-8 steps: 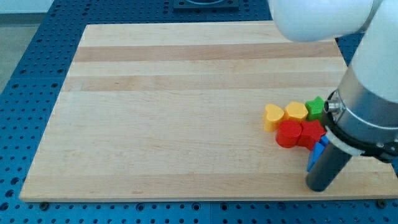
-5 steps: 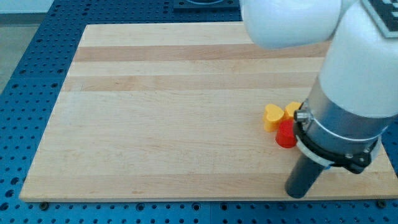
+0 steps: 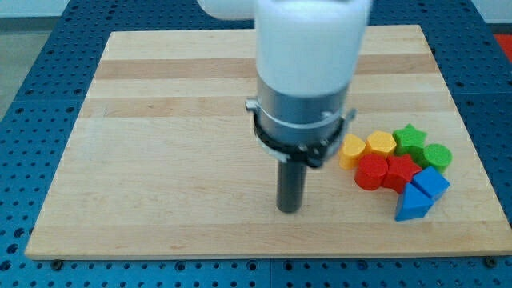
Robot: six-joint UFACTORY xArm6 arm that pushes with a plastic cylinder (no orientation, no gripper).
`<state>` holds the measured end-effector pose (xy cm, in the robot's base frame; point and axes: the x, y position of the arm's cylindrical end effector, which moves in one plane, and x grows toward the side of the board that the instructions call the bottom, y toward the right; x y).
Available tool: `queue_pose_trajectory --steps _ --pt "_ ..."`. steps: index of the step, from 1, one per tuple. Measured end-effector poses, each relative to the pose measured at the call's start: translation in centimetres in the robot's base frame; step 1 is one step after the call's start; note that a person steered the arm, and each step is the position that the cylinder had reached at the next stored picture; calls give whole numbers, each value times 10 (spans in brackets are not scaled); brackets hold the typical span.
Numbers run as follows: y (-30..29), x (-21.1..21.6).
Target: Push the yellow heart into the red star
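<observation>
My tip [image 3: 289,210] rests on the worktop [image 3: 176,160], toward the view's bottom and a little right of centre. It is a plain rod, so there is nothing on this tool to spread or press together, and it touches no block. All the blocks sit in one cluster to the view's right of my tip, near the worktop's right edge.

The yellow heart [image 3: 351,150] is the cluster's leftmost block, up and to the right of my tip and clear of it. Just right of it, touching or nearly so, is a second yellow block [image 3: 382,145]. Below the heart lies a red cylinder [image 3: 370,172], and the red star [image 3: 401,170] sits pressed against that cylinder's right side. Whether the heart itself touches the star I cannot tell.

A green star [image 3: 411,138] and a round green block [image 3: 437,156] occupy the cluster's upper right. Two blue blocks close the lower right: a cube [image 3: 430,181] and a triangle [image 3: 412,204].
</observation>
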<state>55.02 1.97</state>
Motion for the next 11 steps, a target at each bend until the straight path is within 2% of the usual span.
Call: queue_pose_trajectory --steps 1,2,4,6,7,9,11 --pt "-2 -56" --pt "-2 -73" --pt "38 -99" --pt "74 -93" --pt "76 -90" --pt "89 -60" --pt "89 -58"
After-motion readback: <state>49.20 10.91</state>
